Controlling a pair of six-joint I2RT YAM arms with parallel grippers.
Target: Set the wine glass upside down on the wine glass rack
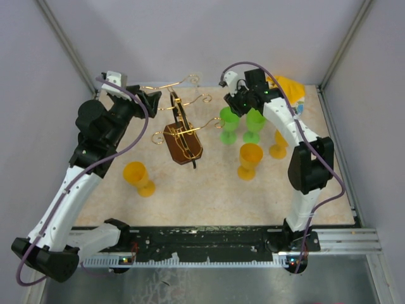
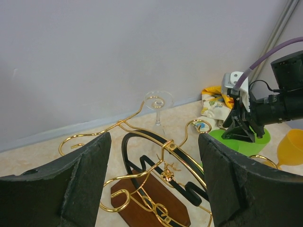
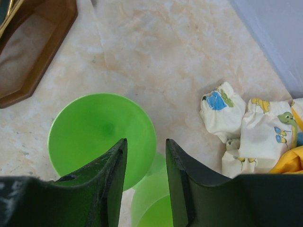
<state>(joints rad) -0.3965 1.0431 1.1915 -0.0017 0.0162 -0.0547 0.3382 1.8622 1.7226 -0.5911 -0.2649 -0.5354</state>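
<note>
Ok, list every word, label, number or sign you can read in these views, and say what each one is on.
None: no readable text in any view.
On the cloth: cartoon dinosaur prints only, no letters.
On the wine glass rack, the green goblets and the orange goblets: no markings visible.
On the black rail at the arm bases: any markings are too small to read.

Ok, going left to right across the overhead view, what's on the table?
yellow goblet → rack → left green goblet → patterned cloth. The rest overlap sideways, so they are omitted.
</note>
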